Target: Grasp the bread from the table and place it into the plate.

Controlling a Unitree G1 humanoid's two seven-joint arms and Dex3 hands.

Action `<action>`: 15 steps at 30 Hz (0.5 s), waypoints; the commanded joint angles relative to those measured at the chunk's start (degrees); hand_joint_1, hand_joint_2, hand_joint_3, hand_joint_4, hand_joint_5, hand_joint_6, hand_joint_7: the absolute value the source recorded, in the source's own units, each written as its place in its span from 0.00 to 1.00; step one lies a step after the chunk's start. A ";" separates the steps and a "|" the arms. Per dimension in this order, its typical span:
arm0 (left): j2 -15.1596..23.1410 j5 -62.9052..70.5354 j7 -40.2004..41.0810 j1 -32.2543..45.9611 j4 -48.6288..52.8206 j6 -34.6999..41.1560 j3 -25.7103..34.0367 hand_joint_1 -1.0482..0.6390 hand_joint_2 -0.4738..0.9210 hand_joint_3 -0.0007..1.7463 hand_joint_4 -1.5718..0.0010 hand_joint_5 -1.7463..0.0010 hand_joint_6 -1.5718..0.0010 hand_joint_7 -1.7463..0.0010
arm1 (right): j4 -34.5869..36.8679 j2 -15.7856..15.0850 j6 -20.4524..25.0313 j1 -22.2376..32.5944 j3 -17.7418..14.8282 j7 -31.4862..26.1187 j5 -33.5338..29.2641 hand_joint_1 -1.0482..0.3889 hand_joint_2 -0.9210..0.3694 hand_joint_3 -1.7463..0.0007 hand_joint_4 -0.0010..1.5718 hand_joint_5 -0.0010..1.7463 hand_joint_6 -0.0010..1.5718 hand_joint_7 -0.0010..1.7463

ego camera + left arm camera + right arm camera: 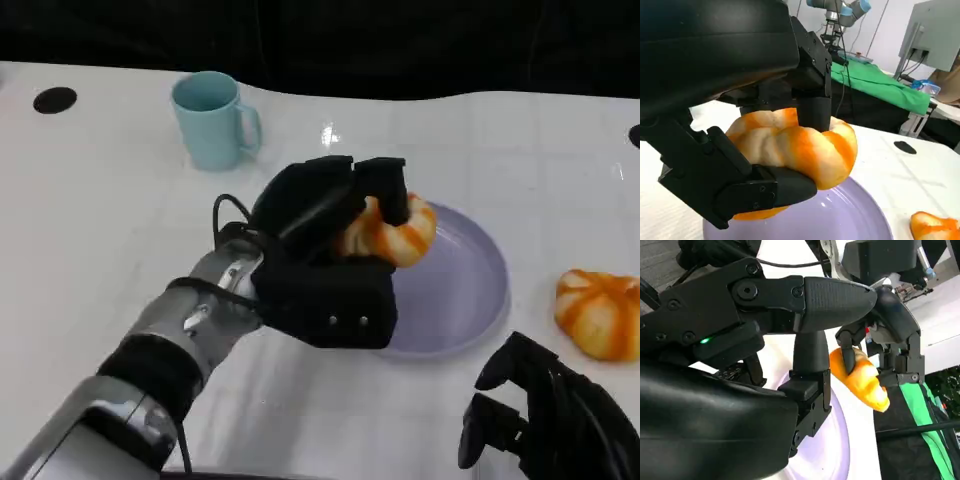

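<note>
**Bread held over the plate's rim by the left hand**

The orange-and-cream twisted bread roll (400,232) is gripped in the black many-fingered left hand (330,262), with fingers (385,185) curled over its top and another finger (775,186) pressed beneath it, as the left wrist view shows. The roll sits above the left part of the round lavender plate (470,285); whether it touches the plate's surface cannot be told. In the right wrist view the same roll (860,377) appears beyond the right hand's own fingers, clasped by the left hand over the plate (827,455).

The silver left forearm (160,345) reaches in from the lower left across the white tabletop (100,230). The black right hand (545,410) rests low at the lower right, holding nothing, its fingers loosely apart.

A second orange-and-cream bread roll (600,312) lies on the tabletop just right of the plate, apart from its rim. A light blue ceramic mug (212,120) stands upright well behind the left hand, handle to the right.
</note>
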 commanded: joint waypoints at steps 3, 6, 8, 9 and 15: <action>-0.50 -1.85 -3.34 -2.76 2.87 -0.36 0.27 0.50 0.75 0.64 0.47 0.05 0.54 0.12 | -0.62 -0.59 -0.36 0.30 -0.24 0.29 0.51 0.36 0.00 0.69 0.50 1.00 0.30 1.00; -0.74 -3.19 -6.50 -3.10 3.00 0.12 0.60 0.50 0.77 0.56 0.51 0.13 0.53 0.31 | -0.87 -0.58 -0.05 0.35 -0.22 0.03 0.51 0.36 0.00 0.69 0.50 1.00 0.30 1.00; -0.70 -3.42 -8.60 -3.28 2.65 1.03 0.42 0.48 0.87 0.39 0.58 0.27 0.57 0.53 | -1.41 -0.46 0.20 0.55 -0.09 -0.38 0.40 0.37 0.00 0.69 0.50 1.00 0.30 1.00; -0.56 -3.05 -9.43 -3.48 2.60 1.50 -0.03 0.47 0.91 0.32 0.60 0.32 0.59 0.61 | -1.51 -0.42 0.22 0.62 -0.07 -0.42 0.43 0.37 0.00 0.69 0.50 1.00 0.30 1.00; 0.38 0.69 -9.84 -4.58 2.96 2.77 -3.12 0.41 1.00 0.17 0.81 0.49 0.74 0.86 | -1.30 -0.40 0.02 0.63 -0.02 -0.27 0.42 0.36 0.00 0.69 0.50 1.00 0.29 1.00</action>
